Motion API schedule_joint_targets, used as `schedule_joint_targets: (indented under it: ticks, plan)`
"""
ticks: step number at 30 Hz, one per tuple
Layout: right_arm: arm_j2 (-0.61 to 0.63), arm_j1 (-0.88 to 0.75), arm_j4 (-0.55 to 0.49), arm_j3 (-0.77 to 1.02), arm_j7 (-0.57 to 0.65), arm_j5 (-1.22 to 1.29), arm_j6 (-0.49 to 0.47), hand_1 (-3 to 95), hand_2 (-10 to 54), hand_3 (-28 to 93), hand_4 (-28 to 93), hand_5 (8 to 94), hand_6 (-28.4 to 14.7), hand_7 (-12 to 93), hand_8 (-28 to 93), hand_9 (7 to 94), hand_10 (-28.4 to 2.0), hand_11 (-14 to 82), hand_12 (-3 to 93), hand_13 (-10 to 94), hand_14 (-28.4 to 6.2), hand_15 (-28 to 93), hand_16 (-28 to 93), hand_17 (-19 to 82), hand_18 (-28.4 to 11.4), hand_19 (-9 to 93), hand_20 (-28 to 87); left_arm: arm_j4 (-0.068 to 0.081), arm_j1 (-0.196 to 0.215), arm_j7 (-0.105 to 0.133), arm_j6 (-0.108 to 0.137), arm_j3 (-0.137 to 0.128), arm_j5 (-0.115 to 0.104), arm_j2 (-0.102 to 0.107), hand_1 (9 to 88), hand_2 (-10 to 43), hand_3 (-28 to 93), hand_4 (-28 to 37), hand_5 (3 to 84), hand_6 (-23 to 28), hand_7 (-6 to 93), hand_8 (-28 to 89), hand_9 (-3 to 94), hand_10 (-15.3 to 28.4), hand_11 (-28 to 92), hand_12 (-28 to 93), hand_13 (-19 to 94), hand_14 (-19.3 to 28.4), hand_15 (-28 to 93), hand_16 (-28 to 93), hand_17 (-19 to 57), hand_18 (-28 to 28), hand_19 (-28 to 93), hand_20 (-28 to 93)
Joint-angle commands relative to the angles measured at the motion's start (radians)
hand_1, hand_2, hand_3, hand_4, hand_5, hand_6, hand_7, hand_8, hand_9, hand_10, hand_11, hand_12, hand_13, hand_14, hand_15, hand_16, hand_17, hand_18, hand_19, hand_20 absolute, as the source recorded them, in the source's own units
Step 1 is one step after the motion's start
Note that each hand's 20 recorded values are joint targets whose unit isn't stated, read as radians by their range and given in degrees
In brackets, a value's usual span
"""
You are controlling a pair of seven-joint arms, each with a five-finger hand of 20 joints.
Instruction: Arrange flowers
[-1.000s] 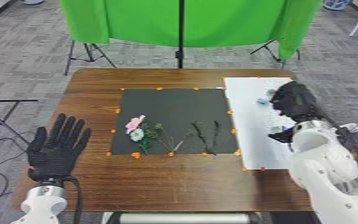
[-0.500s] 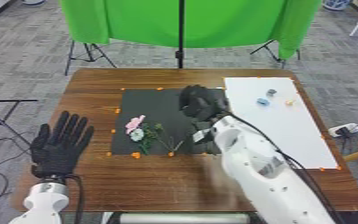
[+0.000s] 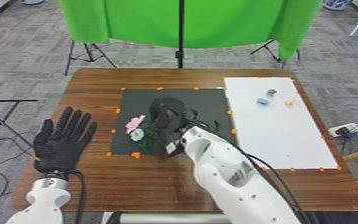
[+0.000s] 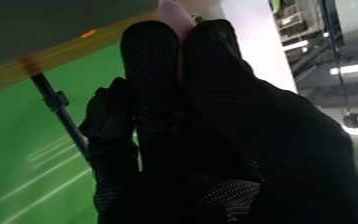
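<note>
At the frame's left, the left hand (image 3: 58, 148) is open, fingers straight, while centrally, over the dark mat (image 3: 207, 100), the right hand (image 3: 168, 116), its grip unclear, is near the pink flower (image 3: 135, 123) and white flower (image 3: 137, 134).

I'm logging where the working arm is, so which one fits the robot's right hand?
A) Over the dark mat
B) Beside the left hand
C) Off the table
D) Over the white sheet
A: in the head view the right hand is over the dark mat, just right of the pink flower.
</note>
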Motion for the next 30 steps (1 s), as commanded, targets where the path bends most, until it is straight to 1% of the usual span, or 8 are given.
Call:
schedule_joint_targets:
  ticks: [1,4,10,14,16,18,21,30]
  plan:
    - [-0.059,0.009,0.115,-0.006,0.041,-0.050,-0.013,65.8,-9.5,72,-28,68.6,-3.1,48,-4,79.1,-12.5,20.9,44.7,70,-6.9,49,42,36,-17.8,85,48,0.016,-0.017,-0.031,-0.003,0.013,0.003,0.009,30.3,14.3,77,-28.3,45.2,9.2,9.6,-9,38.9,14.9,17,9,28,15.1,30,-6,-6.9,13.0,32,11]
    - [-0.058,0.006,0.114,-0.016,0.041,-0.073,-0.015,65.6,-9.5,72,-28,67.8,-3.1,48,-4,78.4,-12.6,21.4,44.6,69,-6.9,50,42,36,-17.7,85,49,0.015,-0.014,-0.030,-0.007,0.008,0.004,0.011,30.3,14.4,77,-28.3,45.2,9.2,9.6,-9,39.1,14.9,17,9,28,15.2,30,-6,-6.9,13.0,32,11]
    - [-0.052,-0.005,0.099,-0.022,0.040,-0.089,-0.048,64.8,-9.5,72,-28,66.2,-3.2,48,-6,76.8,-12.8,22.0,43.1,67,-6.9,53,42,36,-18.2,86,50,0.012,-0.008,-0.038,-0.010,0.006,0.003,0.007,30.3,14.4,77,-28.3,45.1,9.2,9.7,-9,39.1,14.9,17,9,28,15.3,31,-7,-7.0,13.0,32,11]
    - [-0.047,-0.003,0.089,-0.025,0.032,-0.098,-0.036,61.0,-9.5,73,-28,65.8,-1.5,35,-8,74.4,-12.6,16.8,39.1,62,-9.8,62,41,34,-21.7,91,54,0.013,-0.009,-0.035,-0.010,0.004,0.003,0.008,30.3,14.4,77,-28.3,45.1,9.2,9.6,-9,39.1,14.9,17,9,28,15.2,31,-7,-7.0,13.0,32,11]
    - [-0.047,-0.001,0.083,-0.024,0.033,-0.091,-0.037,58.2,-9.5,75,-28,65.5,-0.6,30,-14,71.5,-12.8,19.0,34.9,60,-11.2,67,40,33,-22.3,92,54,0.013,-0.010,-0.037,-0.010,0.004,0.004,0.007,30.3,14.4,77,-28.3,45.2,9.2,9.6,-9,39.1,14.9,17,9,28,15.2,31,-7,-7.0,13.0,32,11]
    - [-0.046,0.000,0.080,-0.025,0.032,-0.096,-0.023,55.3,-9.5,78,-28,64.1,-0.5,28,-17,68.5,-13.1,23.8,29.6,58,-12.1,70,38,33,-22.4,92,55,0.014,-0.011,-0.038,-0.009,0.004,0.004,0.006,30.2,14.3,77,-28.3,45.2,9.2,9.6,-9,39.1,14.9,17,9,28,15.1,31,-7,-7.0,13.0,32,11]
    - [-0.047,0.003,0.076,-0.021,0.032,-0.098,-0.029,52.2,-9.5,80,-28,61.7,-1.0,26,-18,64.7,-13.7,30.0,22.3,57,-12.9,73,35,32,-22.8,93,54,0.015,-0.012,-0.039,-0.009,0.005,0.005,0.005,30.4,14.1,77,-28.3,45.2,9.2,9.7,-9,39.1,14.9,18,9,28,15.1,31,-7,-7.0,13.0,32,11]
    - [-0.039,0.006,0.063,-0.002,0.039,-0.083,-0.049,48.3,-9.5,85,-28,59.8,-1.5,22,-17,62.1,-13.9,27.5,17.8,56,-14.0,75,30,31,-23.0,92,55,0.015,-0.007,-0.036,-0.011,0.003,0.007,0.001,30.7,13.4,77,-28.3,45.0,9.1,9.8,-9,39.0,14.8,17,9,28,15.1,31,-7,-6.9,13.0,32,11]
